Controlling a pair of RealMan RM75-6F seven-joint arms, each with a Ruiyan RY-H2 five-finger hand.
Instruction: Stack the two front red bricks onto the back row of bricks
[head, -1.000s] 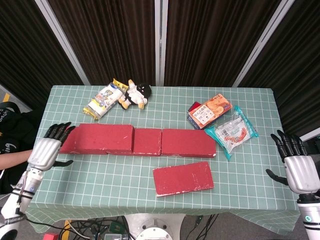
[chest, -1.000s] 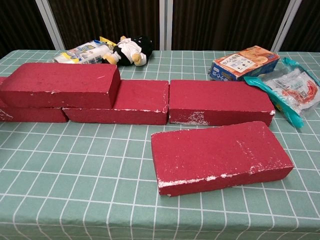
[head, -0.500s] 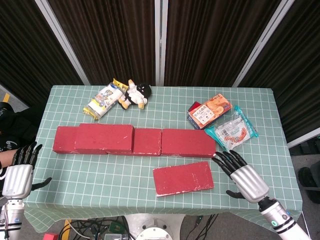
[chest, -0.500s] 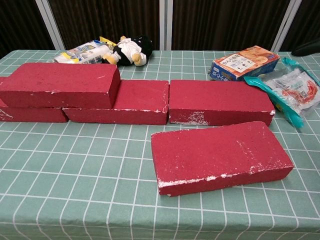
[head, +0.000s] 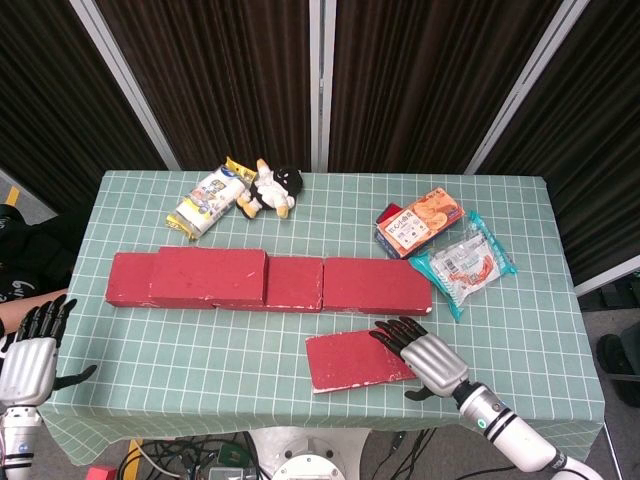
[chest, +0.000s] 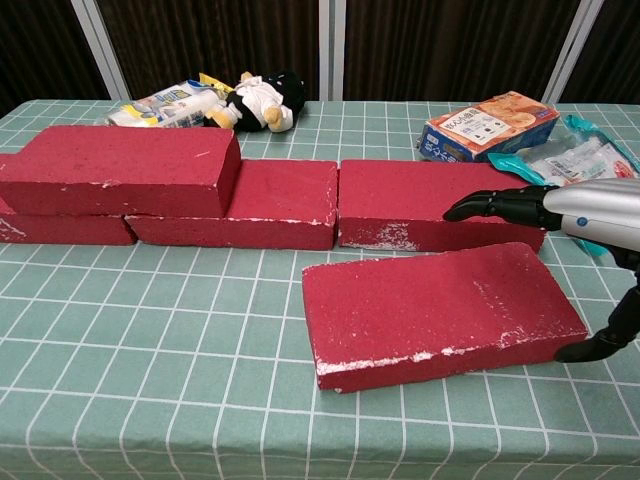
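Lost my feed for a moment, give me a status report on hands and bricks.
Right hand open, over right end of front brick, no grip yet. Left hand open, off table's left edge. One brick already stacked on back row. Nothing blocking.

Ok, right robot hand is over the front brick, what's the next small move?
Probably lower the right robot hand and close it on the flat red foam brick's right end: its fingers hover open above the brick, thumb beside the edge, nothing gripped yet.

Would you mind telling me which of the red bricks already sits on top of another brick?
The brick at the left end of the back row: it rests on the lower bricks there, while the front brick and the others lie flat on the table.
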